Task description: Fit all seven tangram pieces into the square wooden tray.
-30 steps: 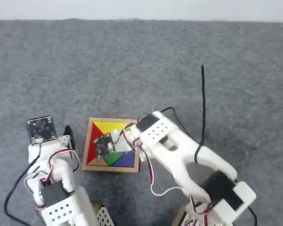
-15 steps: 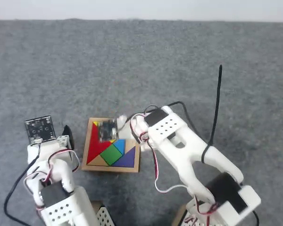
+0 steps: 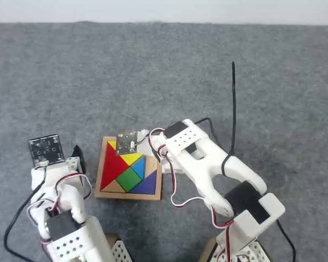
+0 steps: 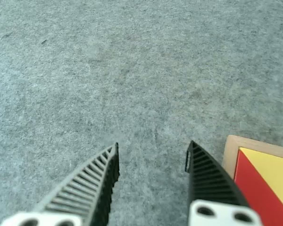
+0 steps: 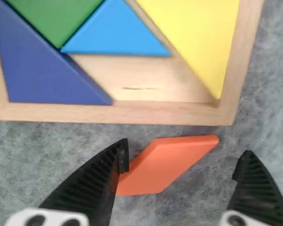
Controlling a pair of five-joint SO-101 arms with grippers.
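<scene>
The square wooden tray (image 3: 128,195) lies between my two arms and holds red (image 3: 113,166), yellow (image 3: 132,158), green (image 3: 132,178) and other coloured pieces. The right wrist view looks down on the tray's rim (image 5: 118,113), a bare parallelogram-shaped gap (image 5: 146,77) and an orange parallelogram piece (image 5: 165,162) flat on the carpet just outside that rim. My right gripper (image 5: 184,153) is open, one finger on each side of the orange piece. My left gripper (image 4: 153,147) stands open over bare carpet beside the tray's corner (image 4: 231,146).
Grey carpet covers the table all around. In the high view the right arm (image 3: 197,158) hangs over the tray's right edge. A black cable (image 3: 233,103) rises behind it. The left arm (image 3: 60,191) sits to the tray's left.
The right arm's wrist has drawn back from above the tray's middle towards its far edge, uncovering the pieces in the tray. The left arm has stayed put.
</scene>
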